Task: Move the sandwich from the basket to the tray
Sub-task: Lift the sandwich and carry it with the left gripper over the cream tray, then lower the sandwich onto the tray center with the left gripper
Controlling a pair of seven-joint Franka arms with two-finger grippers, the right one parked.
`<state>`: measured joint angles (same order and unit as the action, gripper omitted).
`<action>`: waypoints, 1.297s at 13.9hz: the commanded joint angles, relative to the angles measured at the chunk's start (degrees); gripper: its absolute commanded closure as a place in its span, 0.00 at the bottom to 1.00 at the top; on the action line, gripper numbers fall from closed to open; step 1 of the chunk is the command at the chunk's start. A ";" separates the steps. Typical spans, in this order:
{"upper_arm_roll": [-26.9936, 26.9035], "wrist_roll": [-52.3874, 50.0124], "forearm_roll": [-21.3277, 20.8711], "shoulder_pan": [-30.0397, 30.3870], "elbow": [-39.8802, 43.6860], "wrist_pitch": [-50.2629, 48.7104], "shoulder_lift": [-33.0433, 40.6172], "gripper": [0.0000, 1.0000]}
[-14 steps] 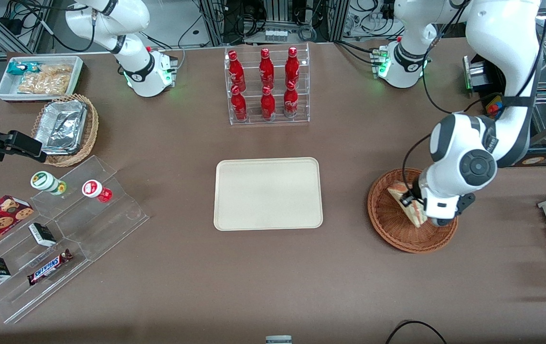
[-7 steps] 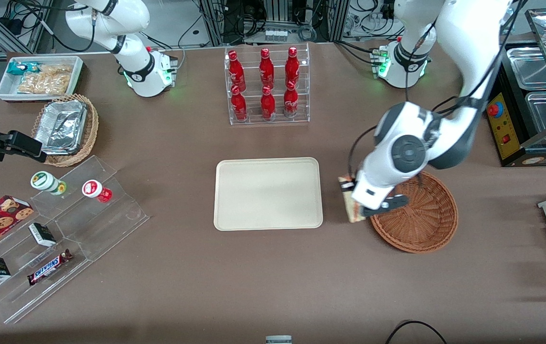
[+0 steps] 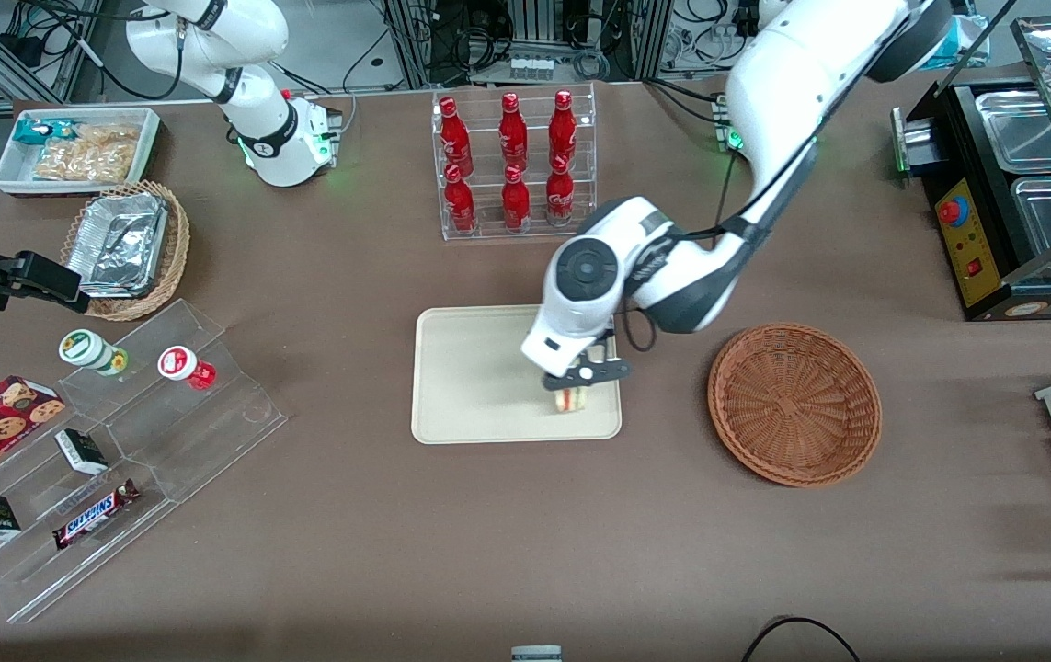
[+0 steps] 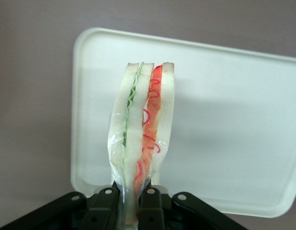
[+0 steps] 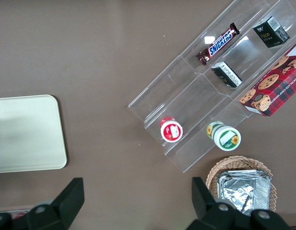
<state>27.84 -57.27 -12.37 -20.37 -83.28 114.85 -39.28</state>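
Observation:
My left gripper (image 3: pixel 577 382) hangs over the cream tray (image 3: pixel 470 368), above the corner nearest the basket and the front camera, and is shut on the sandwich (image 3: pixel 570 399). In the left wrist view the clear-wrapped sandwich (image 4: pixel 141 134) stands on edge between the black fingers (image 4: pixel 104 211), with white bread and green and red filling, and the tray (image 4: pixel 224 120) lies below it. The gripper (image 4: pixel 130 208) grips its narrow end. The reddish-brown wicker basket (image 3: pixel 793 403) stands empty beside the tray, toward the working arm's end.
A clear rack of red bottles (image 3: pixel 514 164) stands farther from the front camera than the tray. A clear stepped display (image 3: pixel 111 450) with snacks and cups, a tan basket of foil containers (image 3: pixel 125 246) and a white snack bin (image 3: pixel 74 147) lie toward the parked arm's end.
The gripper lifted the sandwich out of the basket and carried it sideways across the basket rim to above the tray. The basket now holds nothing.

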 commanded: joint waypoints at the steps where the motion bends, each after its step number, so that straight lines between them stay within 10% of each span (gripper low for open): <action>1: -0.33 -1.96 -1.77 -3.61 6.80 -0.50 -5.09 0.90; 12: -0.15 -2.23 -1.25 -6.16 7.43 4.77 -10.90 0.82; 13: -0.24 -2.06 -1.34 -6.43 7.26 4.95 -10.99 0.75; 15: -0.24 -1.27 -1.16 -5.91 7.34 5.39 -11.08 0.08; 18: -0.15 -2.50 -0.72 -5.82 7.69 4.95 -9.77 0.00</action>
<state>27.80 -58.37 -12.70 -25.85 -76.98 120.16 -49.59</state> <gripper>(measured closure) 0.454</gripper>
